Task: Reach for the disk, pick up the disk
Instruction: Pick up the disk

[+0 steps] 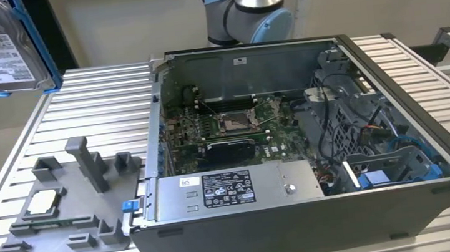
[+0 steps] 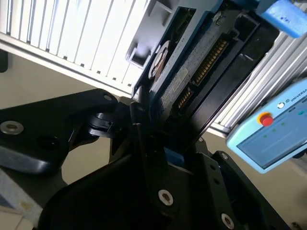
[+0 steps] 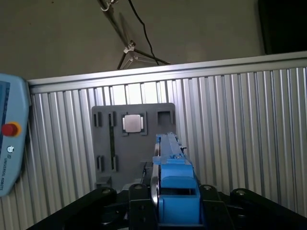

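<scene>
At the upper left of the exterior view, the disk (image 1: 4, 47) hangs in the air, label side facing the camera and its blue carrier framing both long edges, well clear of the slatted aluminium table (image 1: 97, 108) below. In the first wrist view the gripper (image 3: 176, 211) is clamped on the drive, black fingers pressing the blue carrier from either side; the second wrist view shows the same hold edge-on, with the drive's circuit board and connector row standing out beyond the fingers. Well beneath the drive lies the grey fixture tray (image 1: 58, 209), a small square silver chip (image 1: 45, 201) seated in one of its pockets. Toward the exterior view's right stands the open computer case (image 1: 319, 222), motherboard exposed and a long grey power supply (image 1: 232, 191) along its near wall, with the arm's blue-capped joint (image 1: 246, 7) rising behind it. A teach pendant (image 2: 273, 129) rests just beside the table's edge. By the look of it the reach is over and the pick-up all but complete: the drive is off every surface. Any further move calls for an unslackened clamp and a level carry, since the drive is held only by its thin plastic edges with nothing under it.
</scene>
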{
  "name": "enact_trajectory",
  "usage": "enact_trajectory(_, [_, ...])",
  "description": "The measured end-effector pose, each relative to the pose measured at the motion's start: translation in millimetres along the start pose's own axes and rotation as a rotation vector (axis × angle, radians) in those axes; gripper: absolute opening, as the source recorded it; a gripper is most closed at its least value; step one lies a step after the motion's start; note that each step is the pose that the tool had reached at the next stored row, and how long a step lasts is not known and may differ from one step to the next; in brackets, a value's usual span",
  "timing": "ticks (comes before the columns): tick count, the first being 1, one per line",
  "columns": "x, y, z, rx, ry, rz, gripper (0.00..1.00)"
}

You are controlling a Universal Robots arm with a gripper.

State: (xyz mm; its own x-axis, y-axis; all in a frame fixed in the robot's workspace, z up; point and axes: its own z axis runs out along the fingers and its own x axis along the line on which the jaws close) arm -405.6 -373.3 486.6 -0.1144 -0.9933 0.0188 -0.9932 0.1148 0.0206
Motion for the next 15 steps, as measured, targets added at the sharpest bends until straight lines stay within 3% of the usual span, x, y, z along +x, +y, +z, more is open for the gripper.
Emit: enact_trajectory(15, [-5.7, -50.0, -1.1, -0.0018, 0.0001, -0.001, 0.0])
